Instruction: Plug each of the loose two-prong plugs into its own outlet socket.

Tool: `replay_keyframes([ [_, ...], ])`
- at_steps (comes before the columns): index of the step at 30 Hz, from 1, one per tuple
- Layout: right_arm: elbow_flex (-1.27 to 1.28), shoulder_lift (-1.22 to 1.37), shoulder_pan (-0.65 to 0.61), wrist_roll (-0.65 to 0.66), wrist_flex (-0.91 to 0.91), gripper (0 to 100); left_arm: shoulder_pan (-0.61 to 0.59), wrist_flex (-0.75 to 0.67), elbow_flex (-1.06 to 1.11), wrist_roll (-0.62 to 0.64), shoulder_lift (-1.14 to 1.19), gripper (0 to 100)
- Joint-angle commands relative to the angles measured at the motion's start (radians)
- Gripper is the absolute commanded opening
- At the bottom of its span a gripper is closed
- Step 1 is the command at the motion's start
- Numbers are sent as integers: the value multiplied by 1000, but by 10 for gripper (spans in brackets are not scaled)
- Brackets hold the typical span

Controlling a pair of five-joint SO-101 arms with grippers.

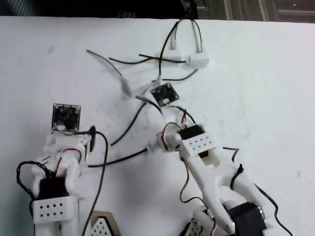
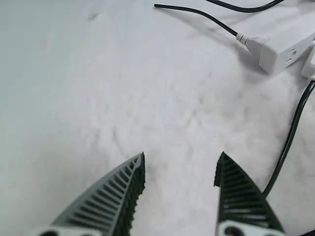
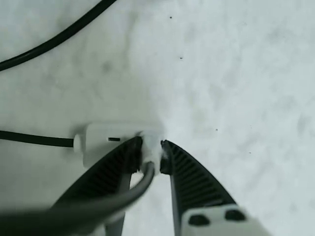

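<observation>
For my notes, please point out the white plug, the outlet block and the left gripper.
white plug (image 3: 106, 140), right wrist view, its flat body.
outlet block (image 2: 288, 49), left wrist view, its side face.
left gripper (image 2: 179, 160), left wrist view, midway between fingertips.

On my feed I see the white, faintly mottled tabletop (image 1: 275, 88), a dark band of room (image 1: 74, 7) beyond its far edge, and a tan-rimmed, white perforated panel (image 1: 101, 225) at the near edge.

A white plug (image 3: 151, 150) butts against the flat-lying white outlet socket (image 3: 106, 142).
</observation>
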Motion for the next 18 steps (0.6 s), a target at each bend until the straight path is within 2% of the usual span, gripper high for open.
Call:
replay_keyframes([
  [1,11,58,-21,14,-16,17,-1,3,-5,-9,-13,241],
  [5,11,93,-21,58,-16,17,-1,3,-5,-9,-13,241],
  [18,9,125,-27,86,-1,17,-1,3,-5,-11,-13,241],
])
